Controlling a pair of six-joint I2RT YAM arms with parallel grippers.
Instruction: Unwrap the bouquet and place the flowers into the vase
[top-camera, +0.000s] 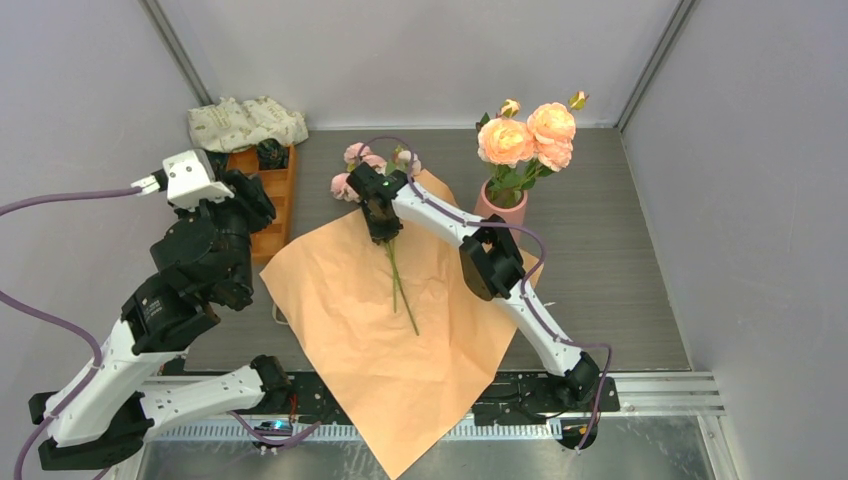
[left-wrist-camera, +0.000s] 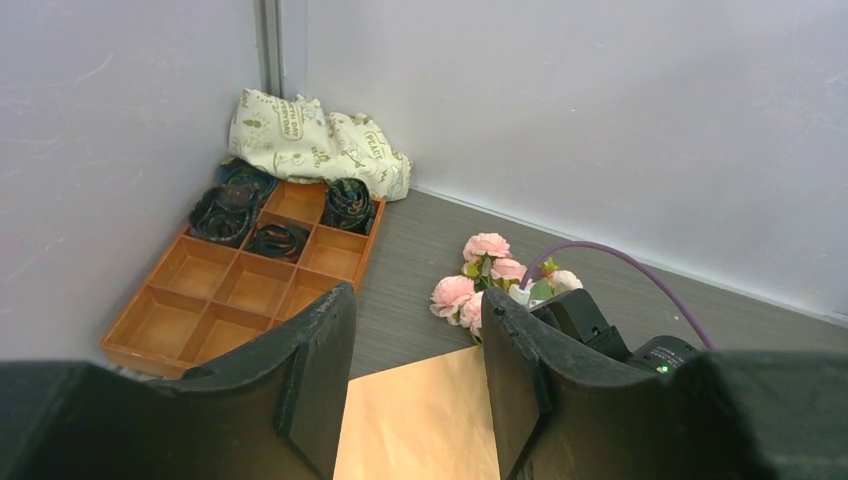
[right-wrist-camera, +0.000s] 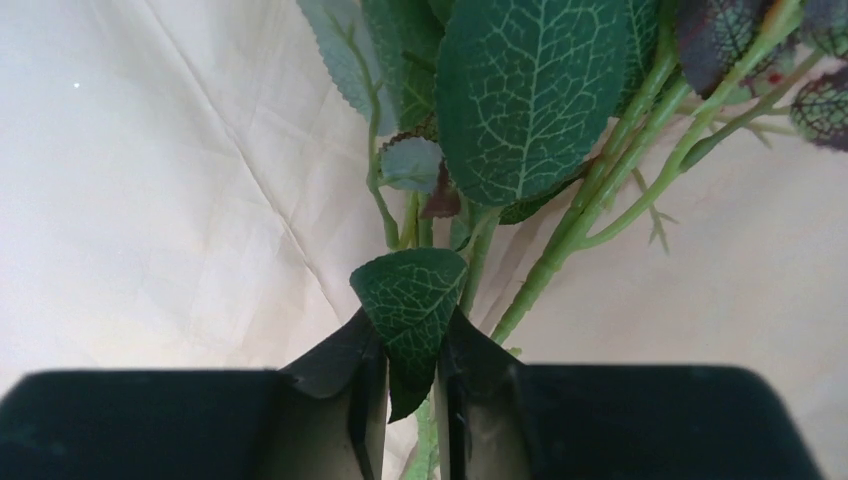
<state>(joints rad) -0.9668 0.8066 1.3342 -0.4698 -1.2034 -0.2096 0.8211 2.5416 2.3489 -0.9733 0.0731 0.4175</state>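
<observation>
- Top view: swinging toward the salmon-pink cylinder vase (top-camera: 515, 213) near the far edge could knock it over, since the peach roses (top-camera: 525, 135) already crowd its mouth. The green-stemmed pink roses (top-camera: 343, 186) lie mid-surface on flat orange wrapping paper (top-camera: 400, 345), with the right jaws over their stems just below the blooms.
- Left wrist view: the left jaws hang released and empty, well apart from the pink blooms, toward the left edge.
- Right wrist view: the right jaws are clenched on a dark green leaf (right-wrist-camera: 410, 300). The thicker stems (right-wrist-camera: 560, 250) pass beside them, so a leaf-only hold may slip or tear.
</observation>
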